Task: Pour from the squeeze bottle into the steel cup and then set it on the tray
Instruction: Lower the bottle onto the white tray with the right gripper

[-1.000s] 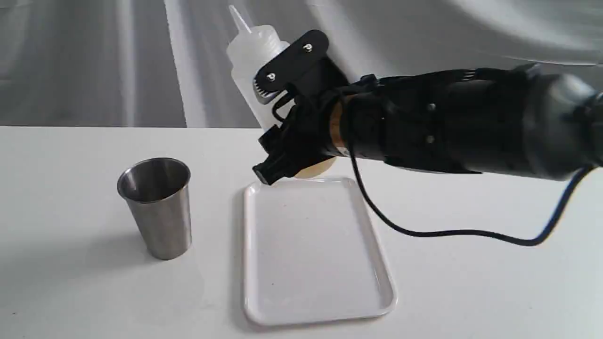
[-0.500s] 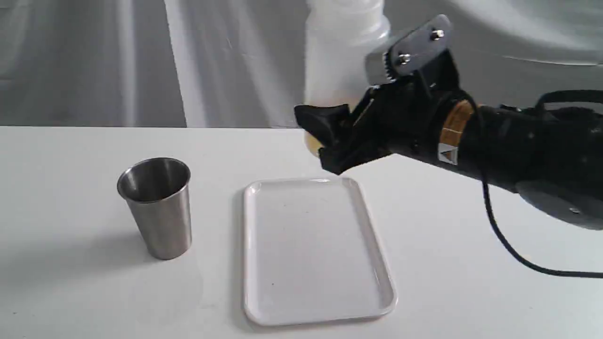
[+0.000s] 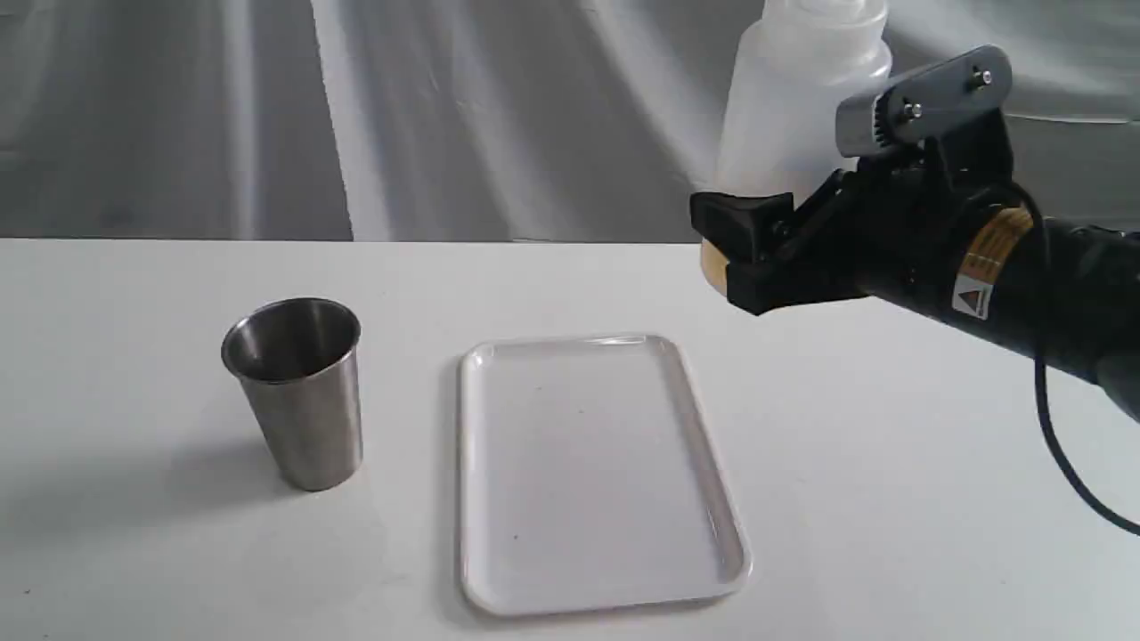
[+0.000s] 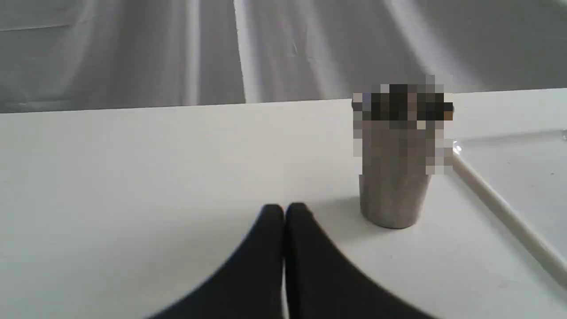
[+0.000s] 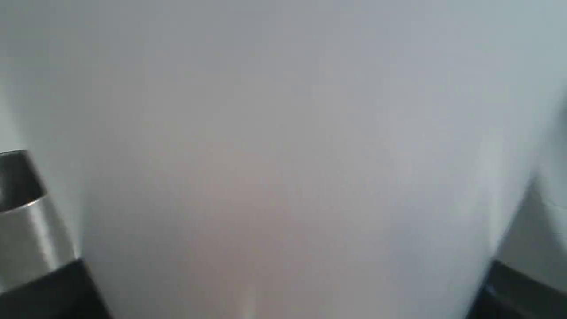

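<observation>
My right gripper [image 3: 757,254] is shut on the squeeze bottle [image 3: 793,116], holding it upright in the air to the right of and beyond the tray [image 3: 704,427]; its nozzle is cut off by the picture's top edge. A strip of amber liquid shows at the bottle's base. In the right wrist view the bottle [image 5: 283,159] fills the picture between the fingers [image 5: 57,292], with the steel cup [image 5: 22,212] at the edge. The steel cup [image 3: 298,392] stands upright left of the tray. My left gripper [image 4: 283,212] is shut and empty, well above the table, away from the cup [image 4: 392,195].
A grey draped cloth hangs behind the white table [image 3: 891,499]. The right arm's black cable [image 3: 1069,463] hangs down at the right. The tray's rim [image 4: 500,206] shows at the edge of the left wrist view.
My right gripper has carried the bottle from above the tray's far edge to the right and upward, and the bottle has gone from tilted to upright. Cup and tray stayed put.
</observation>
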Tool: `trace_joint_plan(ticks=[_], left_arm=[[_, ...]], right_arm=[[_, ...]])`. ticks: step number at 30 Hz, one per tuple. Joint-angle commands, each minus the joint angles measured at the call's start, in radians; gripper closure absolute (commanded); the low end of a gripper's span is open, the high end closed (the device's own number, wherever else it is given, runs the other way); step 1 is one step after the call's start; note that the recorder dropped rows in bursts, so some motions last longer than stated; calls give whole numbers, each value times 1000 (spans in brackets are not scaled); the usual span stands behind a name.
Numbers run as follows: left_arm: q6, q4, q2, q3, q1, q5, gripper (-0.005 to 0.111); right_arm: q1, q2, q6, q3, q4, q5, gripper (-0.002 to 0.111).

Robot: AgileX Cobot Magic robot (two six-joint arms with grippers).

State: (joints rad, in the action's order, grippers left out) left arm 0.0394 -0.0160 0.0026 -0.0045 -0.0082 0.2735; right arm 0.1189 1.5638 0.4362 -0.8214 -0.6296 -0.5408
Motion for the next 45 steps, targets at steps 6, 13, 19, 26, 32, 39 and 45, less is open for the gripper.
trace_joint_plan(ticks=[6, 13, 19, 26, 32, 39, 45], left_arm=[[-5, -1, -3, 4, -6, -8, 107], [-2, -1, -3, 4, -6, -8, 107], [-2, -1, -3, 4, -6, -8, 107], [-4, -1, -3, 4, -6, -8, 107], [-4, -1, -3, 4, -6, -8, 107], [-4, -1, -3, 4, -6, -8, 107], [-4, -1, -3, 4, -6, -8, 107]], right_arm=[[-16, -15, 35, -1, 13, -51, 108], [-17, -15, 40, -1, 13, -53, 108], [-34, -13, 40, 40, 13, -87, 108], [-85, -9, 12, 111, 71, -233, 108], [-99, 38, 4, 112, 119, -296, 108], [-75, 174, -96, 110, 117, -458, 108], [-15, 280, -197, 89, 114, -472, 108]])
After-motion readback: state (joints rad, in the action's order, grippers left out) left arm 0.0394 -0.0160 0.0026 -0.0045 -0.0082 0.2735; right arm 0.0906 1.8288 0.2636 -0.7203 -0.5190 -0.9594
